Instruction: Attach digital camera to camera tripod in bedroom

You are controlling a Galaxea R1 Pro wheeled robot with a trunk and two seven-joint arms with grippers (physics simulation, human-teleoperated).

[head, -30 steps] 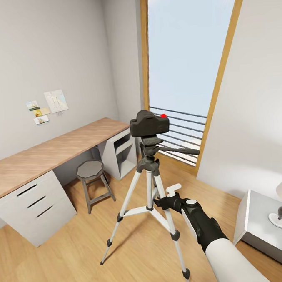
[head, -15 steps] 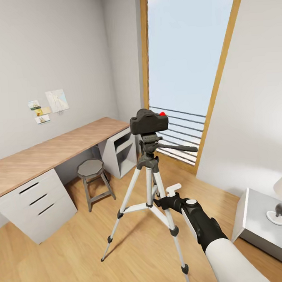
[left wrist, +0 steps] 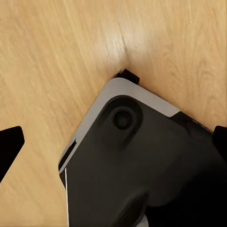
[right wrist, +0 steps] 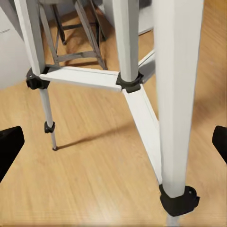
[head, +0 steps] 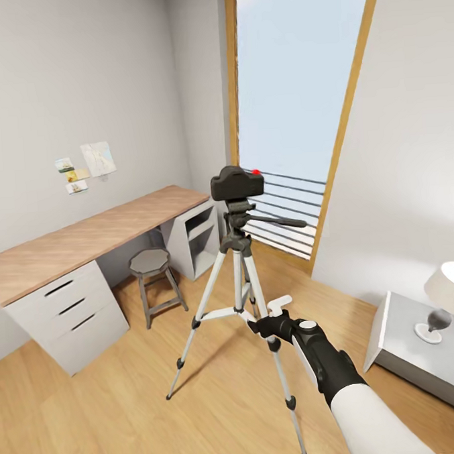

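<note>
The black digital camera, red dot on top, sits on the black head of the camera tripod, which stands on the wood floor before the tall window. The tripod's pan handle points right. My right gripper hangs low beside the tripod's near leg, about level with the leg braces, open and holding nothing. In the right wrist view the gripper has its fingertips wide apart, and the tripod's silver legs stand close in front. My left gripper is open above the floor and my own dark base.
A long wood-topped desk with white drawers runs along the left wall, and a small stool stands in front of it. The wood-framed window is behind the tripod. A grey nightstand with a lamp stands at the right.
The whole picture has shifted: tripod, desk and nightstand now look smaller and farther off. The camera stays on the tripod's head. My right arm keeps its pose.
</note>
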